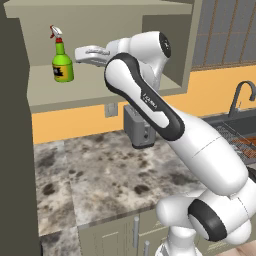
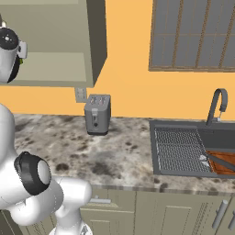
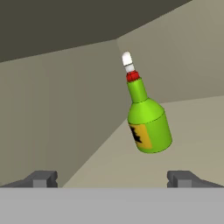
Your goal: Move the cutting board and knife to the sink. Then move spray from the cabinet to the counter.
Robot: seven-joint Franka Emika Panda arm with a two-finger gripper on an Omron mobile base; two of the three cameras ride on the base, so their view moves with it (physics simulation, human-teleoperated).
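The green spray (image 1: pixel 62 64) stands upright on the shelf of the open wall cabinet (image 1: pixel 100 95), near its left end. My gripper (image 1: pixel 79 55) is inside the cabinet just right of the bottle, apart from it. In the hand view the spray (image 3: pixel 147 119) stands ahead between the lines of the two fingertips, and my gripper (image 3: pixel 113 179) is open with nothing in it. The reddish cutting board (image 2: pixel 225 158) lies in the sink (image 2: pixel 156 147), and the knife (image 2: pixel 220 162) lies across the board. The speckled counter (image 1: pixel 110 170) stretches below the cabinet.
A grey toaster (image 1: pixel 137 127) stands against the wall under the cabinet, behind my arm. The curved faucet (image 2: pixel 218 103) rises behind the sink, beside its ribbed rack (image 2: pixel 179 149). Drawer fronts with metal handles (image 2: pixel 220 213) run under the counter.
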